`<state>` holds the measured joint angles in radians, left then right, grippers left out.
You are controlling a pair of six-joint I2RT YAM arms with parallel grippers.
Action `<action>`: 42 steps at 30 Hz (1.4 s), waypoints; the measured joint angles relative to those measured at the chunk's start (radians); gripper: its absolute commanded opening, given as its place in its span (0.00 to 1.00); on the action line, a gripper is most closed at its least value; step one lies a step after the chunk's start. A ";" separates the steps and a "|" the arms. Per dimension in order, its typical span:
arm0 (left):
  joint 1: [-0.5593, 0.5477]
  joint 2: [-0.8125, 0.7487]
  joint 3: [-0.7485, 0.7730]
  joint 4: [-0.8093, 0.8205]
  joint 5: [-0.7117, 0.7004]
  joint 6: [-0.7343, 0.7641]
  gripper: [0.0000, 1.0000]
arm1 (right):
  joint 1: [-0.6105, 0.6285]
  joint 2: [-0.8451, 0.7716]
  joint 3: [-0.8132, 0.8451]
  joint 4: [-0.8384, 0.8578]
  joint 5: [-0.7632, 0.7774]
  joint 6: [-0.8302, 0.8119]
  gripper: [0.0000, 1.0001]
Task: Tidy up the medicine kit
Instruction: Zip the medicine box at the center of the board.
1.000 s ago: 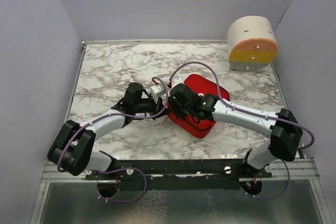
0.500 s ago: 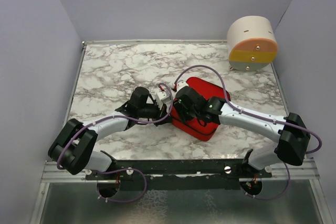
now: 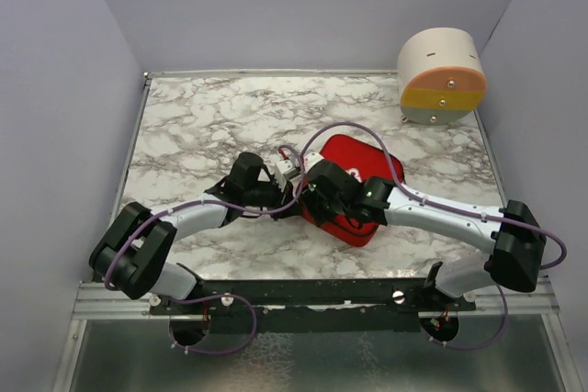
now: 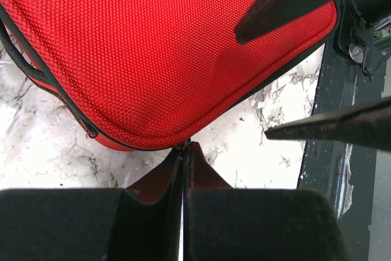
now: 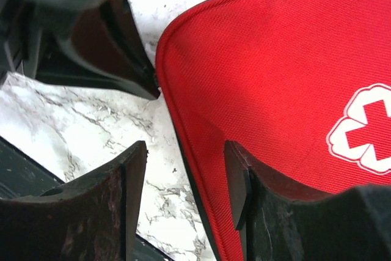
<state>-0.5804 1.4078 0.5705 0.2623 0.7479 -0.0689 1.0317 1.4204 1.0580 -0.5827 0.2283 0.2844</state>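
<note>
The medicine kit (image 3: pixel 366 155) is a red zipped fabric case, lying closed on the marble table, its white cross (image 5: pixel 365 128) facing up. My left gripper (image 4: pixel 183 146) is shut, its tips pinched on a small dark zipper pull at the kit's (image 4: pixel 153 47) near-left corner. My right gripper (image 5: pixel 183 169) is open and straddles the kit's (image 5: pixel 275 59) edge: one finger (image 5: pixel 131 181) stands over the marble, the other (image 5: pixel 239 175) over the red lid. In the top view both grippers, left (image 3: pixel 294 197) and right (image 3: pixel 310 207), crowd the kit's left corner.
A round cream, orange, yellow and grey drawer container (image 3: pixel 441 75) stands at the back right corner. The marble table (image 3: pixel 202 126) is walled on three sides. A dark rail (image 3: pixel 303 293) runs along the near edge.
Both grippers shifted slightly nearer, and the kit slid a little with them. The right gripper's jaws opened wider.
</note>
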 measured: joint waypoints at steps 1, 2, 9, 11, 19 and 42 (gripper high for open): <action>0.000 0.003 0.001 0.002 0.000 -0.002 0.00 | 0.012 0.002 -0.005 0.001 0.004 -0.005 0.55; 0.000 0.004 0.002 0.004 0.001 -0.004 0.00 | 0.020 0.006 -0.012 0.003 0.010 -0.010 0.55; 0.004 0.013 0.003 -0.001 -0.001 -0.049 0.00 | 0.046 0.045 -0.057 0.053 0.112 -0.030 0.54; 0.005 0.017 0.003 -0.003 -0.005 -0.063 0.00 | 0.053 0.066 -0.056 0.061 0.177 -0.024 0.51; 0.029 0.022 0.007 0.019 -0.069 -0.122 0.00 | 0.085 0.195 0.017 0.063 0.360 0.039 0.01; 0.177 0.271 0.374 -0.182 0.015 0.098 0.00 | 0.013 0.186 0.038 0.134 0.316 0.047 0.01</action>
<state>-0.4030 1.6787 0.9443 0.0799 0.7631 0.0288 1.0447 1.6062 1.0962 -0.4488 0.5446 0.3309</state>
